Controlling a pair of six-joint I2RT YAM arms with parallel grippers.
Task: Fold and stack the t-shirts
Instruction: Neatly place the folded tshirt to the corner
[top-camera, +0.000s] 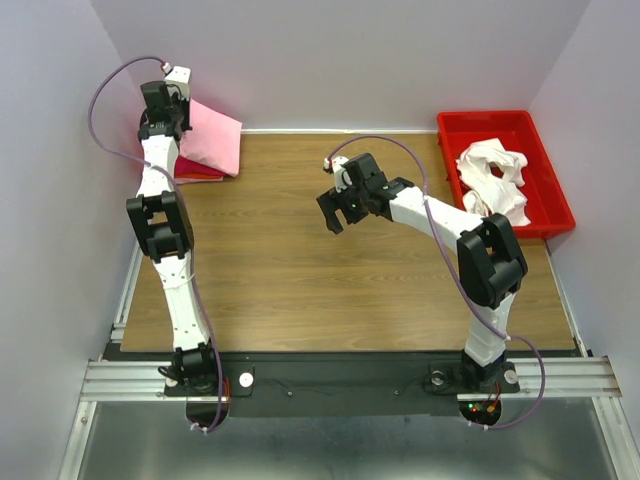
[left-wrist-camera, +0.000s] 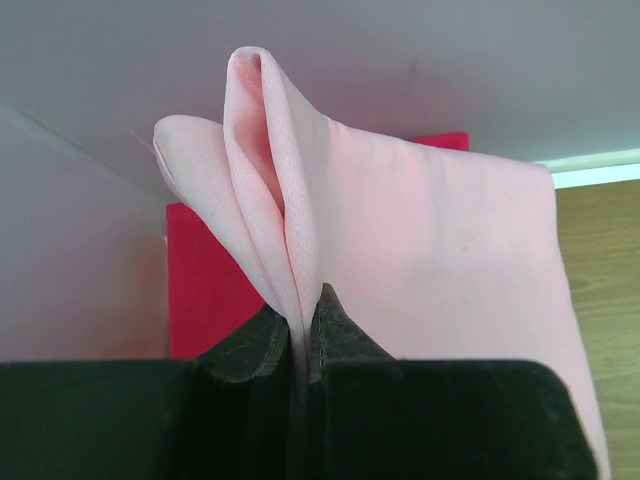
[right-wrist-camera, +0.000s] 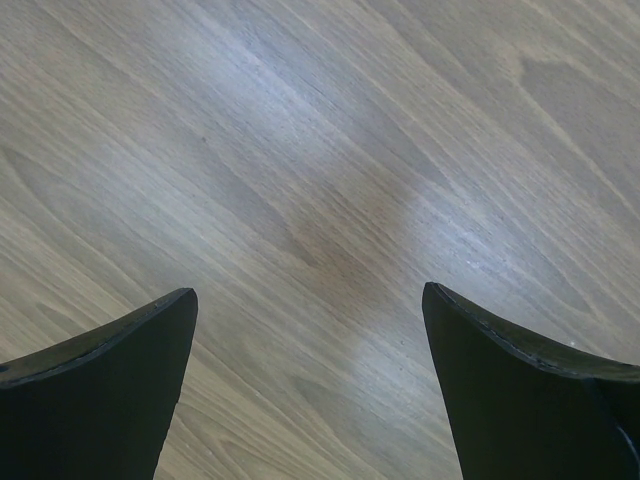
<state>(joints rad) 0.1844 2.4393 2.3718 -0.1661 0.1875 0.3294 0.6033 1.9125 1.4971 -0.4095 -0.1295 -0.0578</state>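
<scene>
1. L gripper (left-wrist-camera: 303, 325): shut tight on a pinched ridge of pink tee (left-wrist-camera: 430, 240), cloth bulging up in two soft lobes above the jaws.
2. R gripper (right-wrist-camera: 308, 300): wide open, nothing betw. the fingers, hovering over bare table (right-wrist-camera: 330, 150) near mid-board.
3. Pink tee location: far-left corner of table, one edge lifted by L gripper, rest draping down over a red tee (top-camera: 195, 172) folded flat below. Can't tell whether the two touch.
4. More waiting: white tees (top-camera: 492, 175) crumpled in red bin (top-camera: 490, 117), far right, well apart from the stack.
5. Handling, as a judgement: light, thin, fully limp. No stiffness, so prob. sags and opens wherever unsupported. Knit looks faintly textured, prob. not slippery in the pads, but layers liable to slide over each other.
6. Where to hold: at folded edges or corners, pinching all layers together. A single-layer grab is likely to peel the fold open. Two-point hold w/ both arms better for laying flat.
7. Risk: letting go w/ cloth bunched gives a messy stack. Better to lower first, then open.
</scene>
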